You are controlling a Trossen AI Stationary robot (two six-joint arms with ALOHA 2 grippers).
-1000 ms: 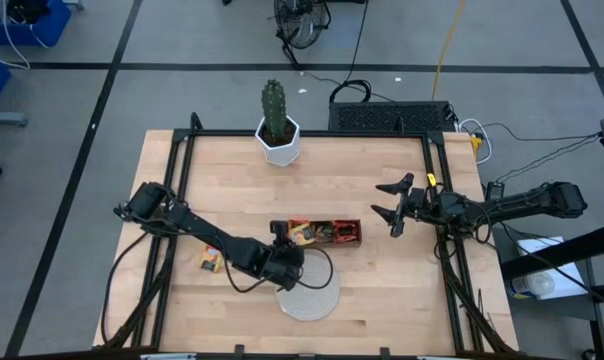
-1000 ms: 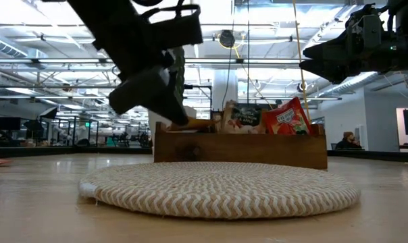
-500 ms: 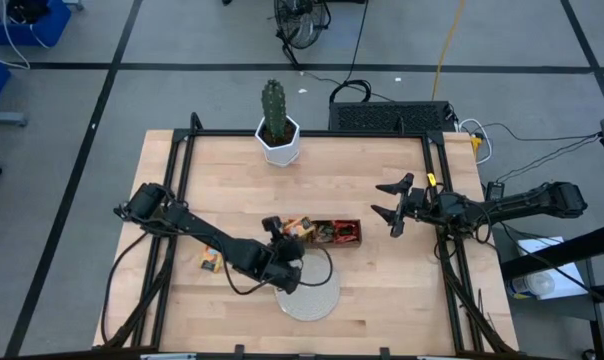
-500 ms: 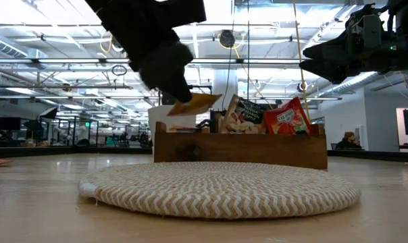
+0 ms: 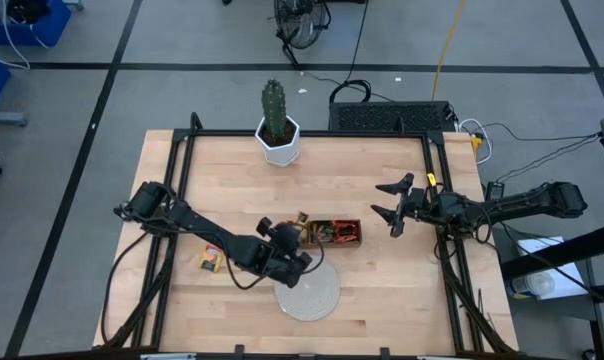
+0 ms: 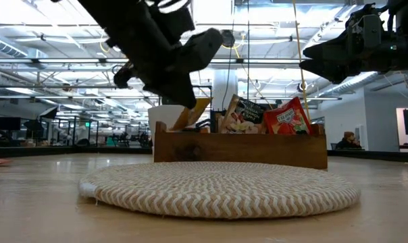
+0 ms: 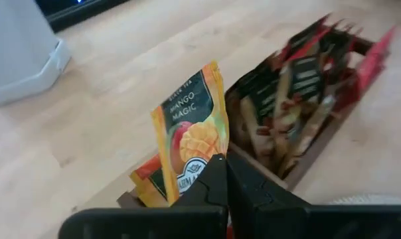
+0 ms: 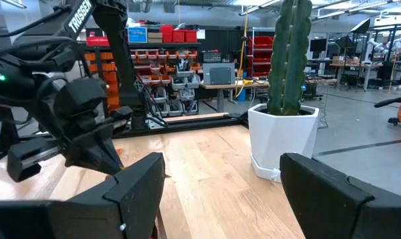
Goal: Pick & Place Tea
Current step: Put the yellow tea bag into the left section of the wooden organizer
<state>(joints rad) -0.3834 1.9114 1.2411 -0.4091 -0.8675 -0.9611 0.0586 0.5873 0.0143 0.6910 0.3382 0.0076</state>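
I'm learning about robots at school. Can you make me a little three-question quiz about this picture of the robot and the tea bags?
1. True or false: the left gripper is shut on the orange-yellow tea sachet.
2. What plant stands in the white pot at the far edge of the table? A) a fern B) a cactus C) a rose
3. Fill in: the right gripper hangs over the table's right side with its fingers ____.

Key:
1. True. It pinches the sachet's lower edge above the wooden tray.
2. B, a cactus.
3. Open, and holding nothing.
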